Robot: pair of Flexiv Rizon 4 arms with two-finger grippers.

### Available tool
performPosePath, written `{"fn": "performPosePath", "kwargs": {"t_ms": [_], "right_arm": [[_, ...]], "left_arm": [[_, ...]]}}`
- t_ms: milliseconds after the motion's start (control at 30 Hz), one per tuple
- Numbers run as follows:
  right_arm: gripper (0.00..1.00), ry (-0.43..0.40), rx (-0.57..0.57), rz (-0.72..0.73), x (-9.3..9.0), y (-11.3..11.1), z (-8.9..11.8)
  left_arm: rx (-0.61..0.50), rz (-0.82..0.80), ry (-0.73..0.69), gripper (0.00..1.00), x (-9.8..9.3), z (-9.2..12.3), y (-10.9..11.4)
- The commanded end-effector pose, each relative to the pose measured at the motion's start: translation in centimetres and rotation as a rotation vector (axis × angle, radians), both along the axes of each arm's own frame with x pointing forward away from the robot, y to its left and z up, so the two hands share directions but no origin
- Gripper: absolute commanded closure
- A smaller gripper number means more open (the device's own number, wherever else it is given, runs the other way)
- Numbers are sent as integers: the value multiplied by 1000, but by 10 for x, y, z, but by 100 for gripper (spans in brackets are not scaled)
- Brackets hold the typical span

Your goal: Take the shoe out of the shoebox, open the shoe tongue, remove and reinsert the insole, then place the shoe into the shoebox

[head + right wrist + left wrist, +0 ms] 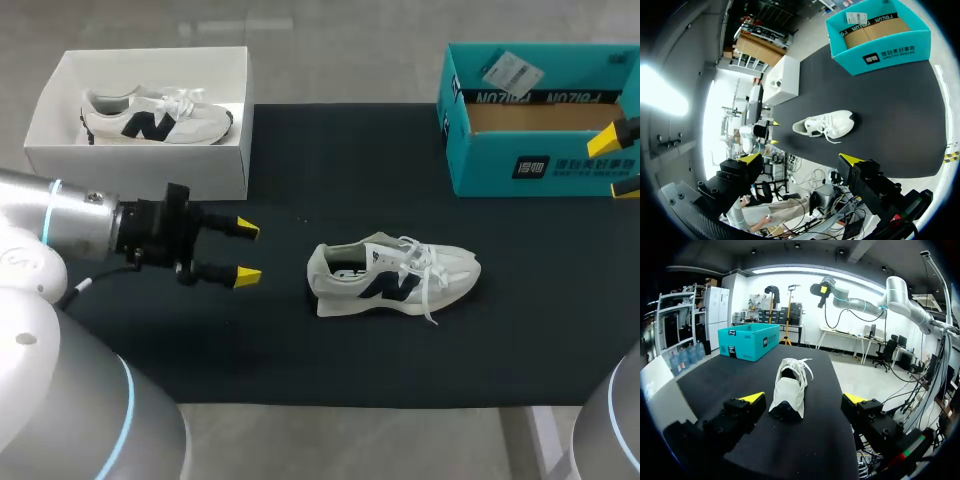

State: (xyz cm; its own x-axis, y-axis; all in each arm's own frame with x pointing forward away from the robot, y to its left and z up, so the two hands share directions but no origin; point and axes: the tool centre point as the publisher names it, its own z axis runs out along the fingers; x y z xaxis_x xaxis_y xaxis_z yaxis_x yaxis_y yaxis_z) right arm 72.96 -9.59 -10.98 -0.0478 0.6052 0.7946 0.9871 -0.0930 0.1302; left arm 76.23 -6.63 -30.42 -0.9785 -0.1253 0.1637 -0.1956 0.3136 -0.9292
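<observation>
Head view: I find the shoe upright mid-table, outside the teal shoebox at far right. Left gripper sits left of its heel, jaws apart; right gripper, jaws likewise apart.

Two white shoes, one white box, one teal shoebox, one black mat

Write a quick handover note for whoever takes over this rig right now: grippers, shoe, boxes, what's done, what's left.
Left gripper open, behind the heel of the shoe, not touching.
Right gripper open, at the end of the teal shoebox; that box holds no shoe.
The shoe lies out on the black mat; the white shoebox holds a second shoe.
Done: shoe taken out.
Left: open tongue, insole out and back, rebox. Insole state not visible.
</observation>
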Motion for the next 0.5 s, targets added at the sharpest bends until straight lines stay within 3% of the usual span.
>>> {"fn": "performPosePath", "kwargs": {"t_ms": [33,500], "right_arm": [[0,1,-1,-1,0,0,0],[0,1,-1,-1,0,0,0]], "left_arm": [[-1,210,-86,0,-6,-13,-4],[73,32,-138,0,-4,-24,-5]]}}
